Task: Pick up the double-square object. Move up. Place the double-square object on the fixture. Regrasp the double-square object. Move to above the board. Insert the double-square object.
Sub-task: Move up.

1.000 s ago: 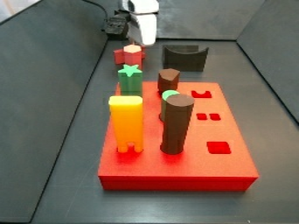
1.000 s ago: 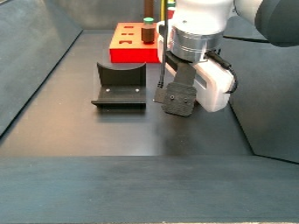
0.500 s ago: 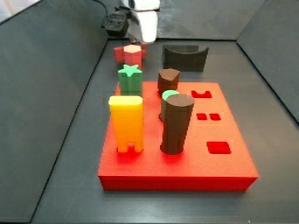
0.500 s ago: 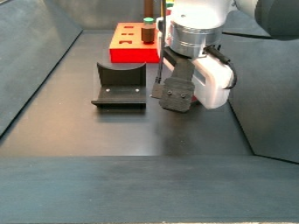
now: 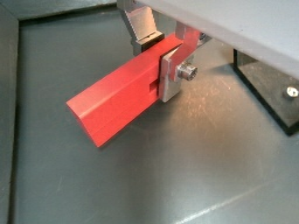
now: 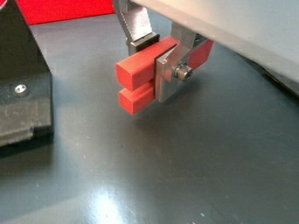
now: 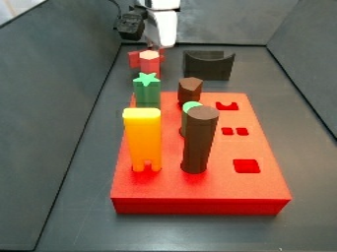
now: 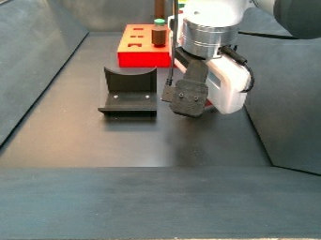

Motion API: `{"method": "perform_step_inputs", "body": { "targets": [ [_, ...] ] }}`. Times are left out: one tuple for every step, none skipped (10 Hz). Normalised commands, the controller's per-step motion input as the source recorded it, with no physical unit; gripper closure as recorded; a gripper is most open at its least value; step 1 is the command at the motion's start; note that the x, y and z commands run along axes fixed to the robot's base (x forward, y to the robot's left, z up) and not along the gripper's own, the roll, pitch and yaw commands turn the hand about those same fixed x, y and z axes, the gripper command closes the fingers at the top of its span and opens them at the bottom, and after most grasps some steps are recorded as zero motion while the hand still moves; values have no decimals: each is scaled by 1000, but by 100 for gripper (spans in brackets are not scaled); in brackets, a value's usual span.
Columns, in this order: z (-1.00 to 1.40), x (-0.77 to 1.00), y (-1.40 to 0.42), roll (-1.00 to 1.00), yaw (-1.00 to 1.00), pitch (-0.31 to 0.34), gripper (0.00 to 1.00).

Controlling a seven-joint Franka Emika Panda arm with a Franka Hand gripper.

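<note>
Hand (image 6: 162,61) clamped on the peg (image 6: 146,72) above the floor beside the fixture (image 8: 129,90); lifting step, next set it on the fixture

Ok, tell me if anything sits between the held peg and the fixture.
Nothing visible does. The gripper holds the red peg above bare floor, and the fixture stands beside it with only open floor between them.

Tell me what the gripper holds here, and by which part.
The gripper is shut on the double-square object, its silver fingers clamping the sides near the two-legged end, the long body sticking out free.
</note>
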Motion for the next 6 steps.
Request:
{"method": "perform_step_inputs", "body": {
  "targets": [
    [833, 0, 0, 0, 0, 0, 100],
    [847, 22, 29, -4, 29, -11, 100],
    [762, -5, 15, -22, 35, 13, 100],
    [599, -8, 5, -50, 36, 28, 100],
    [461, -5, 0, -71, 31, 31, 100],
    [316, -10, 0, -88, 27, 31, 100]
  ]
}}
